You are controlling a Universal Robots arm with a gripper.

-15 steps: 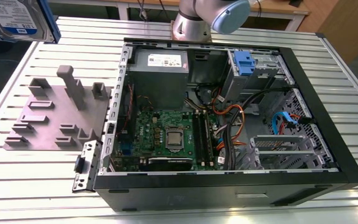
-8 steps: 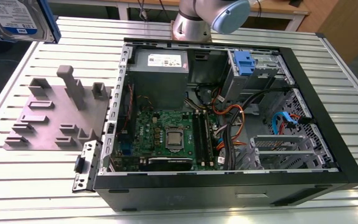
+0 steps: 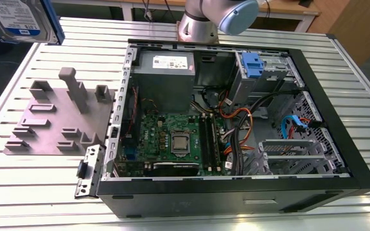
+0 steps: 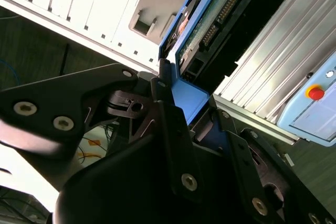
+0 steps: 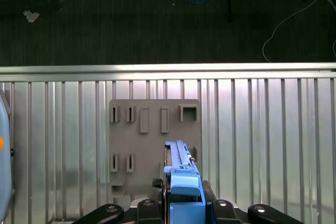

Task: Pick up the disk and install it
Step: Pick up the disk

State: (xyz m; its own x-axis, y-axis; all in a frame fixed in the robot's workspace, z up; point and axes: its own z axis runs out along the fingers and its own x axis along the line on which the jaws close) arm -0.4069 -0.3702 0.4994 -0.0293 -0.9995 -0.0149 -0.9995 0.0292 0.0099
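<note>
The disk (image 3: 21, 21) hangs high in the air at the exterior view's far left, its white-and-blue label facing the camera and a blue rail along its edge. In both wrist views my gripper (image 5: 181, 205) (image 4: 191, 114) is shut on the disk, with a black finger on each side of the blue rail. The first wrist view shows the disk (image 5: 180, 174) edge-on above a grey slotted holder plate (image 5: 149, 140). Its green circuit-board side (image 4: 218, 17) shows in the second wrist view. The open computer case (image 3: 339, 159) lies on the table, and its drive bay has a blue latch (image 3: 252, 65).
The grey holder plate (image 3: 44, 130) with upright pegs sits on the slatted metal table (image 3: 37, 192), to the left of the case in the exterior view. A loose metal bracket (image 3: 87, 172) lies by the case's front corner. Cables (image 3: 243, 125) cross the case interior. The arm's base (image 3: 204, 24) stands behind the case.
</note>
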